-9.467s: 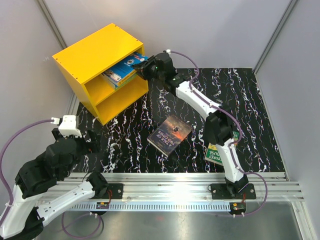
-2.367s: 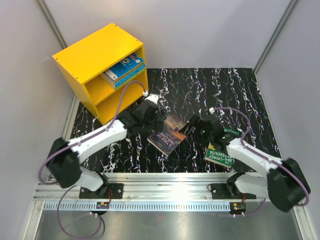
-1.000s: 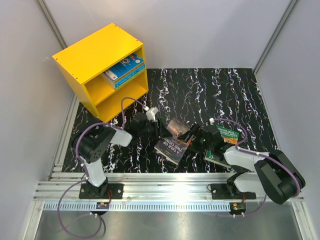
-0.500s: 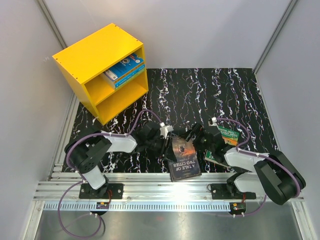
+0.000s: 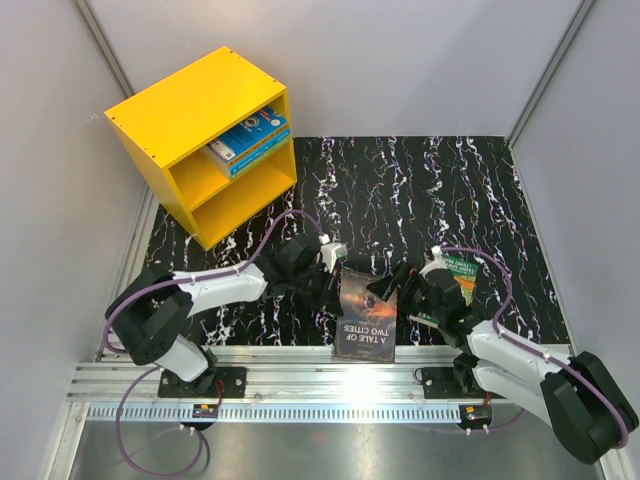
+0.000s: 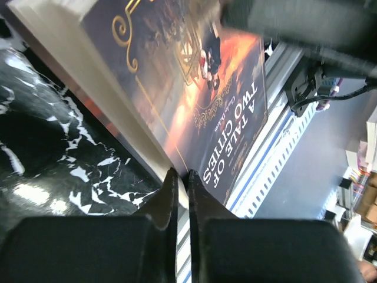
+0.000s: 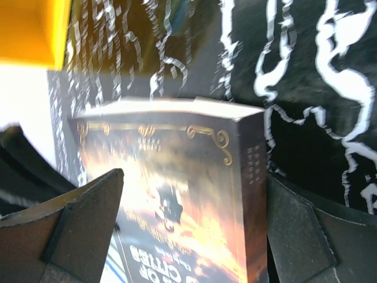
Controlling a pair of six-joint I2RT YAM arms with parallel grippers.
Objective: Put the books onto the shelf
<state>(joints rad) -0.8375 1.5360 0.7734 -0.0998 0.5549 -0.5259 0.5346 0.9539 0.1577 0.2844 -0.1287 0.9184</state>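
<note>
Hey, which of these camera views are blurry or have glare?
Top external: sharp, glare along the metal rail. Left wrist: the dark book has a readable title, left fingers soft and unlit. Right wrist: cover smeared, right fingers out of focus, blown-out white at left.

Two books (image 5: pixel 245 140) lie in the shelf's (image 5: pixel 180 110) upper compartment; a third book (image 5: pixel 367 318) front-centre, fourth book (image 5: pixel 461 276) rightward.

table (image 5: pixel 420 190): black marbled | on it: yellow shelf (image 5: pixel 190 110), dark book (image 5: pixel 368 320), green book (image 5: pixel 462 275)
</note>
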